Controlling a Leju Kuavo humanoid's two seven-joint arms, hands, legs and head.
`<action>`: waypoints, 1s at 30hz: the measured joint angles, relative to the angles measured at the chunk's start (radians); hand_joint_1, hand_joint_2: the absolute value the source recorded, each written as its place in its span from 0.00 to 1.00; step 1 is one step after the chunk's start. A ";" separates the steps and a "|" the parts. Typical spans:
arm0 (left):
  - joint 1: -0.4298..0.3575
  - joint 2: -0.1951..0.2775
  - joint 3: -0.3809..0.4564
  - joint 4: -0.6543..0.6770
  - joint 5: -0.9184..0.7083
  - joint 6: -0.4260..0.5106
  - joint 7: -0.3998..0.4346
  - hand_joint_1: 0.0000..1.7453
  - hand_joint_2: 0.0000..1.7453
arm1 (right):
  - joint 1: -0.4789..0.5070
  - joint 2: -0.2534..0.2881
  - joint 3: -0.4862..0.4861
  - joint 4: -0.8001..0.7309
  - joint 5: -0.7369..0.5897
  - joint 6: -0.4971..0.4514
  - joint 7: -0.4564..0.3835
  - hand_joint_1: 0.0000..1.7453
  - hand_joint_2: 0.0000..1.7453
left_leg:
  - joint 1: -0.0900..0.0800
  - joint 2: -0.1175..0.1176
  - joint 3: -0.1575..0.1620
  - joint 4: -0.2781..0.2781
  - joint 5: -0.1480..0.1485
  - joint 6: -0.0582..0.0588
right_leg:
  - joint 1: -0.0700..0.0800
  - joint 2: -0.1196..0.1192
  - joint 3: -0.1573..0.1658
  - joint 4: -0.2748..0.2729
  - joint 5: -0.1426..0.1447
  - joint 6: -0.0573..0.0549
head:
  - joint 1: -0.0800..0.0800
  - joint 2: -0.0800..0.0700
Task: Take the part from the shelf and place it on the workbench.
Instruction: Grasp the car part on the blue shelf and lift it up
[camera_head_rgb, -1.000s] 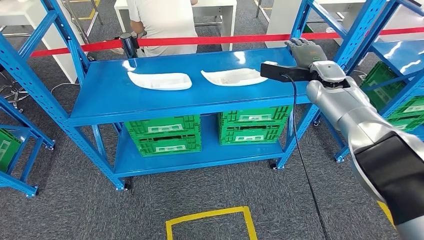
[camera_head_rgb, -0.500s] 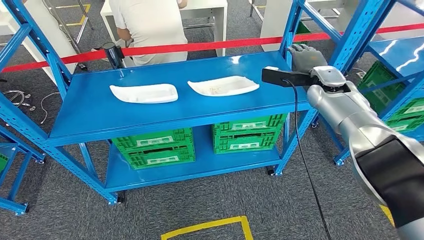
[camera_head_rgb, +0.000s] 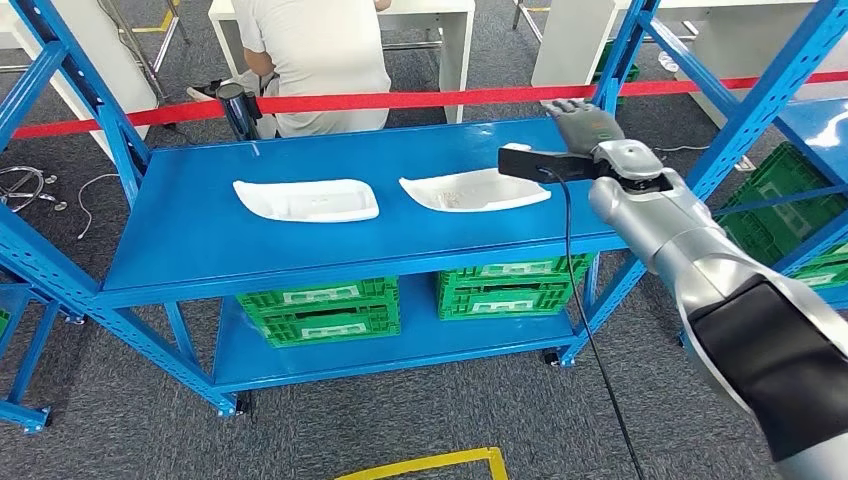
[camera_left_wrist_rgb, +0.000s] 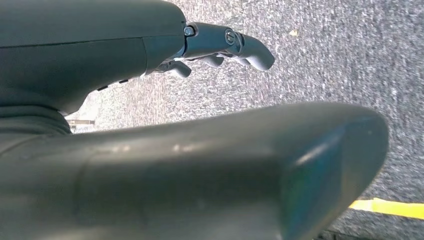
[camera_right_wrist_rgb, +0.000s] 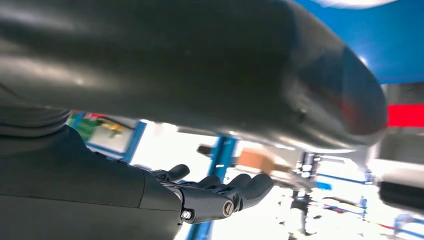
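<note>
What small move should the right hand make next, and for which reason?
Probably it should lower toward the nearer white part and reach a little toward the shelf's middle. The right hand is open and holds nothing; it hangs over the right end of the blue shelf, just beyond that part's right end. A second white part lies farther along the shelf.

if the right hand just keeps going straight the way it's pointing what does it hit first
Probably the red tape behind the shelf. The right hand points past the shelf's back edge, above the white part; depth is unclear.
</note>
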 joint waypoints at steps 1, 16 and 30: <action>0.000 0.000 0.000 0.000 0.000 0.000 0.000 0.00 0.00 | 0.000 0.000 0.000 0.000 0.000 0.000 0.000 0.00 0.00 | 0.000 0.000 0.000 0.000 0.000 0.000 | 0.000 0.000 0.000 -0.002 0.001 0.000 | 0.000 0.000; -0.003 -0.008 0.002 0.000 0.006 0.007 -0.005 0.00 0.00 | 0.063 0.088 0.056 -0.199 -0.067 0.089 0.016 0.00 0.25 | 0.007 0.005 -0.094 0.137 -0.024 -0.061 | 0.005 0.004 0.096 -0.240 0.188 -0.056 | 0.000 0.000; -0.016 -0.016 0.013 0.000 0.009 0.007 -0.014 0.00 0.00 | 0.013 0.069 0.055 -0.260 -0.151 0.165 0.045 0.00 1.00 | 0.003 -0.003 -0.057 0.025 0.023 -0.024 | 0.015 0.003 0.101 -0.250 0.188 -0.070 | 0.001 0.000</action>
